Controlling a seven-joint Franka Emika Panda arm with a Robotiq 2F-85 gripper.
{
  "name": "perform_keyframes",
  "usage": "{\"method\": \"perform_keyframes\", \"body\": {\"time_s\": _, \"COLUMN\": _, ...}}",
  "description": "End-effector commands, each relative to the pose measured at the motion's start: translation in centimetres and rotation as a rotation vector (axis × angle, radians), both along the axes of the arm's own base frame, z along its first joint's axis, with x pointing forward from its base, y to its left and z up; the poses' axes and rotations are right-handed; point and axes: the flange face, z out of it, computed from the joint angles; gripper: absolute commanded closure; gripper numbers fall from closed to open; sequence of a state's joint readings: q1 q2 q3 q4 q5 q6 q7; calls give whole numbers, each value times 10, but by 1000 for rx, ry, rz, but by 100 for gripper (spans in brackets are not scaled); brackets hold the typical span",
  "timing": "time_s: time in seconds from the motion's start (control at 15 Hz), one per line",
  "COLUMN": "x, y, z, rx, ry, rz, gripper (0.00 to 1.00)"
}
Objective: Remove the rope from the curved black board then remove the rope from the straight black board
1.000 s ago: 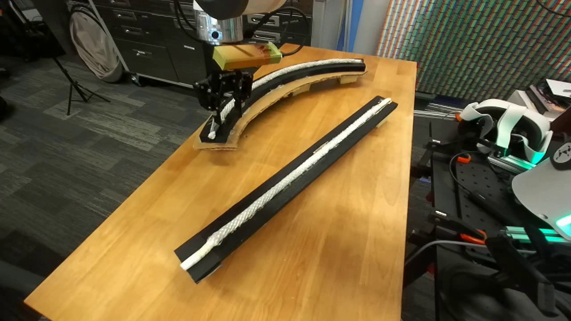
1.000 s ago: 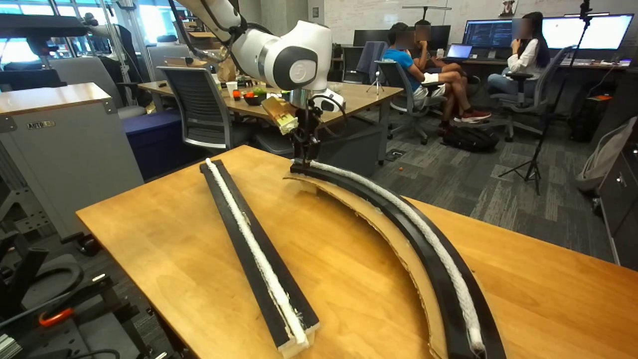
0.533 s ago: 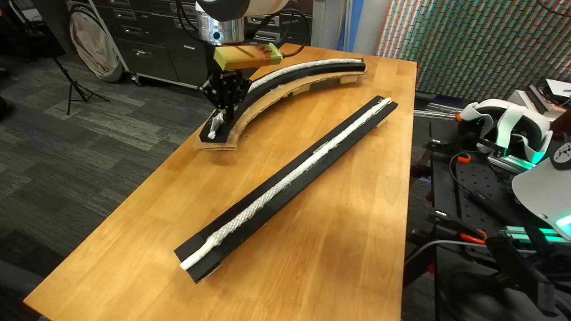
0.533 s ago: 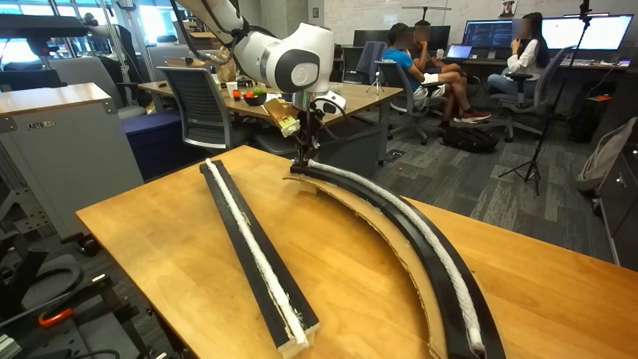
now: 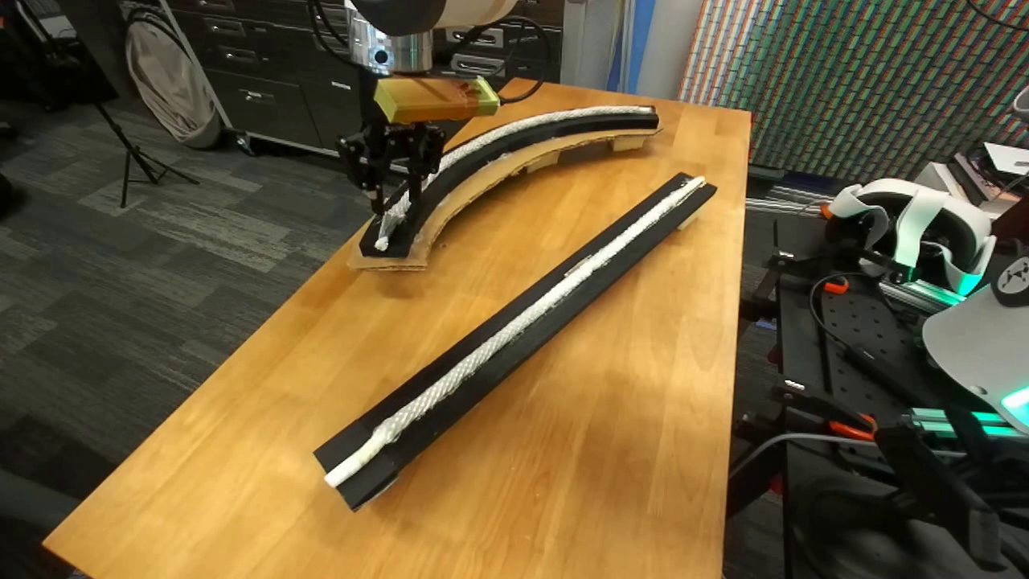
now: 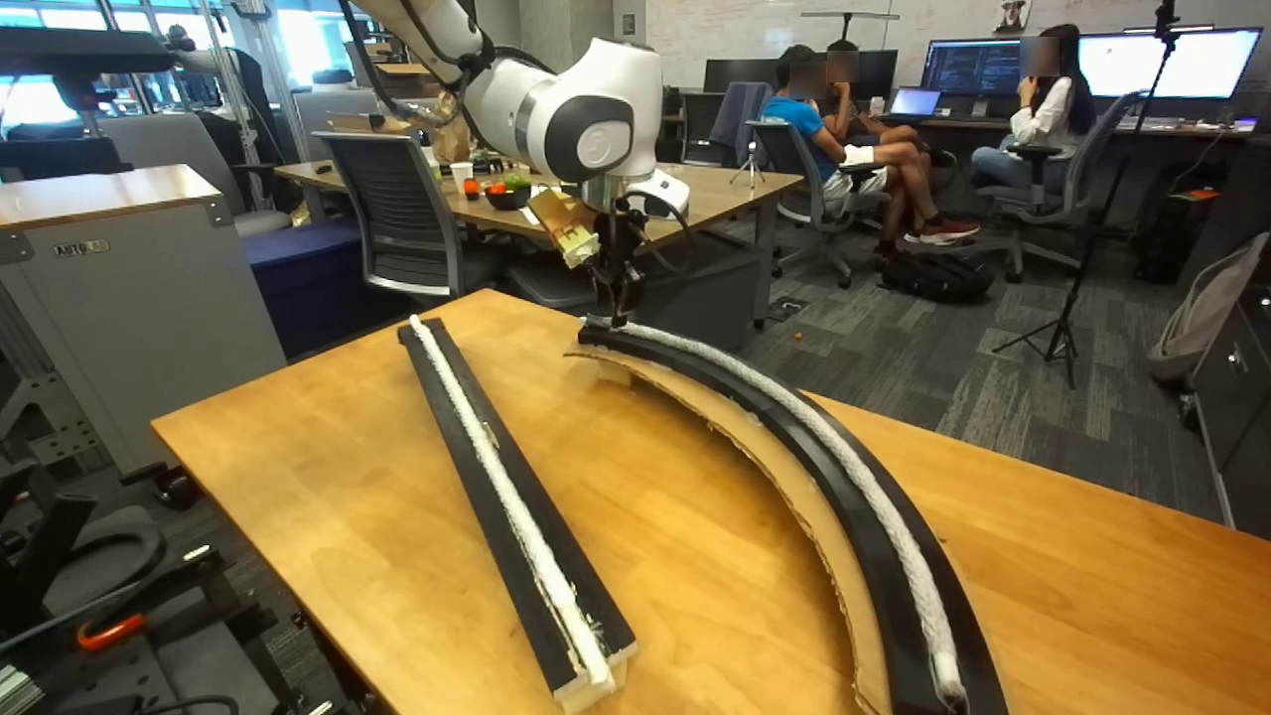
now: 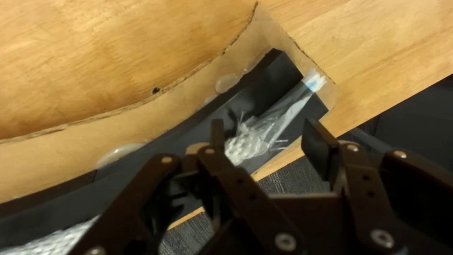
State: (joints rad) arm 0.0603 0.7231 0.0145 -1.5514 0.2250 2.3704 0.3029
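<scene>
Over frayed, braided rope (image 7: pixel 247 143) on the curved black board (image 6: pixel 844 497), empty jaws gape.

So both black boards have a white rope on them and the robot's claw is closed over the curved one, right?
Almost: the claw over the curved board is open. The wrist view shows its fingers apart. The rest is right.
</scene>
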Motion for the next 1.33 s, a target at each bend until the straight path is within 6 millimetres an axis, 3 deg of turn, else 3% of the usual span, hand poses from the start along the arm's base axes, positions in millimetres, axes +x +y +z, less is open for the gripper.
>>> {"method": "perform_keyframes", "body": {"time_s": 0.0, "x": 11, "y": 10, "z": -1, "rx": 1, "ry": -28, "rz": -15, "gripper": 9}}
{"method": "perform_keyframes", "body": {"time_s": 0.2, "x": 14, "y": 15, "z": -11, "rx": -11, "ry": -21, "rz": -15, "gripper": 14}}
{"method": "perform_keyframes", "body": {"time_s": 0.33, "x": 16, "y": 16, "z": -19, "rx": -17, "ry": -10, "rz": -23, "gripper": 38}}
{"method": "perform_keyframes", "body": {"time_s": 0.53, "x": 18, "y": 15, "z": -26, "rx": -19, "ry": 4, "rz": -34, "gripper": 62}}
{"method": "perform_keyframes", "body": {"time_s": 0.87, "x": 18, "y": 9, "z": -17, "rx": -10, "ry": 6, "rz": -46, "gripper": 100}}
{"method": "perform_keyframes", "body": {"time_s": 1.13, "x": 12, "y": 7, "z": -4, "rx": -34, "ry": -22, "rz": -30, "gripper": 98}}
{"method": "perform_keyframes", "body": {"time_s": 1.27, "x": -2, "y": 10, "z": 7, "rx": -33, "ry": 14, "rz": -7, "gripper": 98}}
